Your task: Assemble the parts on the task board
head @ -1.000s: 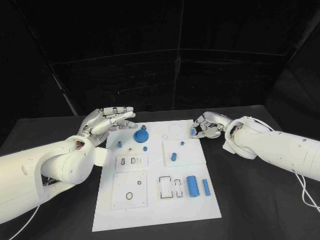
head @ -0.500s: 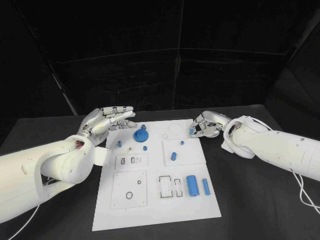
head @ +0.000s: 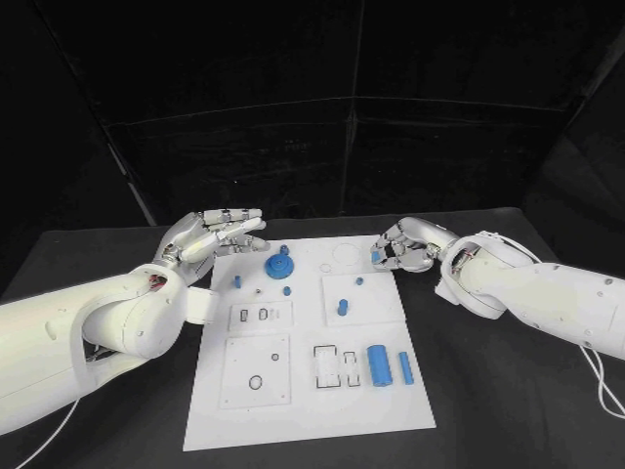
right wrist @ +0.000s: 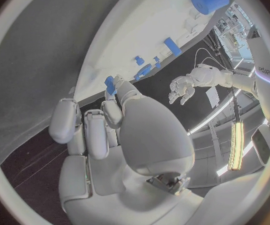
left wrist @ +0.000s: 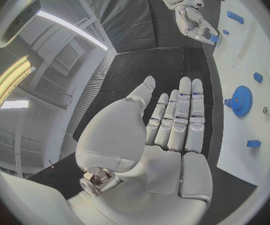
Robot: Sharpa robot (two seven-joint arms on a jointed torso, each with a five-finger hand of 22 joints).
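Over the table (head: 510,391), the right hand (head: 401,246) half-hides its pinched blue part (head: 376,257); left hand (head: 211,234) spread, empty.

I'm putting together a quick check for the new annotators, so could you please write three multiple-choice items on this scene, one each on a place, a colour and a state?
1. Where is the gear-shaped part?
A. on the far half of the task board
B. on the black table beside the board
C. in the left hand

2. What colour are the two cylinders on the near part of the board?
A. grey
B. blue
C. red

3. What is the left hand doing?
A. gripping the gear
B. pressing on the cylinders
C. held open, holding nothing

Answers: 1 A, it stands on the white plate near the far edge. 2 B, both show blue. 3 C, the left wrist view shows its fingers straight and empty.
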